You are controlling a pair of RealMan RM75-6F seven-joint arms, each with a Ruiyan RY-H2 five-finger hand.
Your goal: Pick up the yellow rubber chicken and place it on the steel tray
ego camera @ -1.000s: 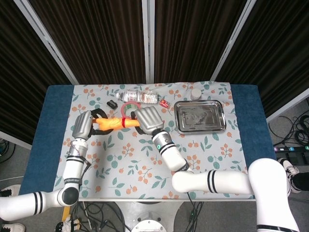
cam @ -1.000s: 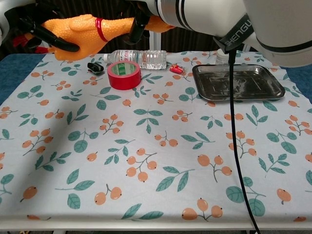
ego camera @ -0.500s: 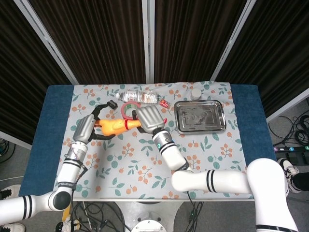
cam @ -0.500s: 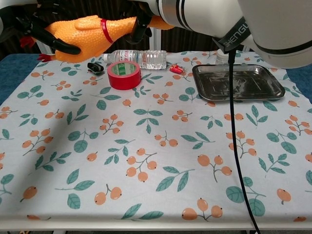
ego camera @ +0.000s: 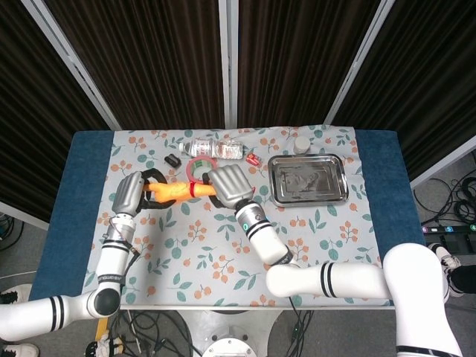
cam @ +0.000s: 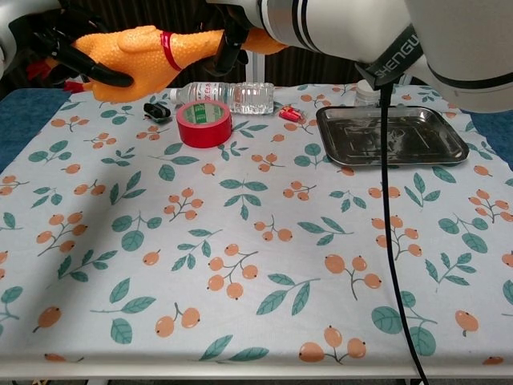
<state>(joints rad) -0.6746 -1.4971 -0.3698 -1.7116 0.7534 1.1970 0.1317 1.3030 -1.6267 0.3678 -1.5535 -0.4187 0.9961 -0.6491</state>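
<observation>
The yellow-orange rubber chicken [ego camera: 172, 191] [cam: 140, 53] with a red neck band hangs level above the table's left side. My left hand [ego camera: 129, 193] [cam: 68, 52] grips its body end with dark fingers wrapped under it. Its other end is held by my right hand [ego camera: 230, 184] [cam: 236, 32]. The steel tray [ego camera: 338, 178] [cam: 453, 143] lies bare at the back right of the table.
A red tape roll [cam: 204, 123] [ego camera: 199, 166], a plastic water bottle [cam: 232, 95] [ego camera: 213, 148], a small black object [cam: 155, 110] and a small red object [cam: 290, 113] sit along the back of the floral cloth. A white cap or jar [ego camera: 301, 145] stands behind the tray.
The chicken tilted lower at its left end half a second ago and has risen back to level. Both hands still hold it.
</observation>
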